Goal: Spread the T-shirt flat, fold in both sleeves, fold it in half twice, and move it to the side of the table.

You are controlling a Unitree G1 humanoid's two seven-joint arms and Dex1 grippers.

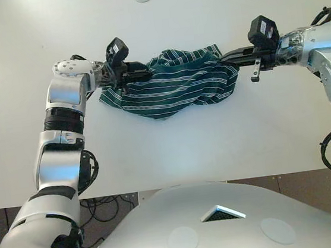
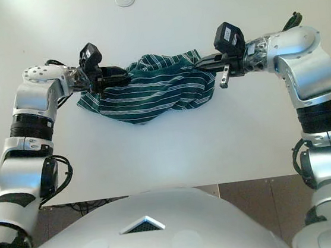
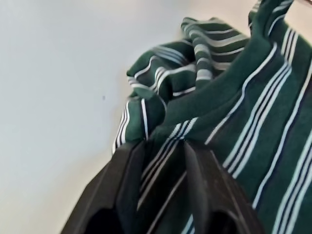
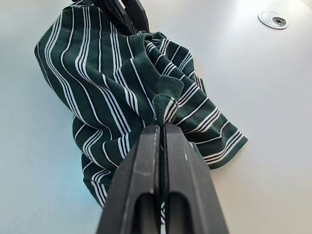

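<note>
Green striped T-shirt (image 1: 170,86): bunched, held up by the right gripper only, the rest lying on white table (image 1: 215,142); sleeves lost in folds.
Left gripper (image 1: 145,74): fingers part open at one edge, tips buried in cloth.
Right gripper (image 1: 225,59): fingers clamped on opposite fold.

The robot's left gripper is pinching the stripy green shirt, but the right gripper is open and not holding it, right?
No. The right gripper is shut on the T-shirt, as the right wrist view shows. The left gripper is part open and not holding it.
</note>
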